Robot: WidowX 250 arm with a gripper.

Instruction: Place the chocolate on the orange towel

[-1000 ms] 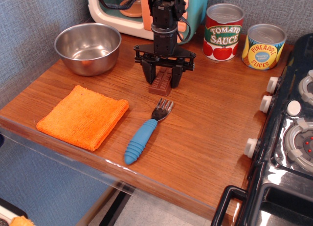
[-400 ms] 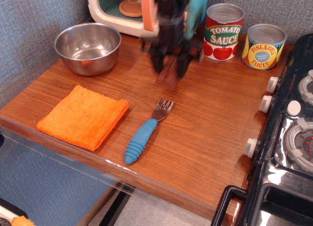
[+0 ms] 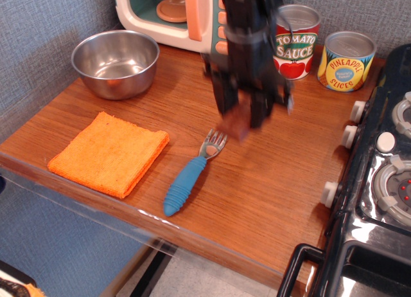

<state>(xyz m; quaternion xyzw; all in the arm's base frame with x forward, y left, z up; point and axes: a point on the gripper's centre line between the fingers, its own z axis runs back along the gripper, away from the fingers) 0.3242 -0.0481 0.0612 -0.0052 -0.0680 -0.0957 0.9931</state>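
Note:
My black gripper (image 3: 243, 116) hangs above the middle of the wooden counter, blurred by motion, and is shut on the chocolate (image 3: 234, 125), a dark-brown bar lifted off the wood just above the fork's head. The orange towel (image 3: 109, 152) lies folded flat at the front left of the counter, well to the left of the gripper, with nothing on it.
A blue-handled fork (image 3: 190, 173) lies just below the gripper. A steel bowl (image 3: 115, 62) stands at the back left and a toy microwave (image 3: 180, 14) behind it. Tomato sauce can (image 3: 293, 42) and pineapple can (image 3: 346, 60) stand at the back right. A stove (image 3: 379, 181) borders the right edge.
The gripper closed on the chocolate, lifted it off the counter and has moved toward the front right, now above the fork's head.

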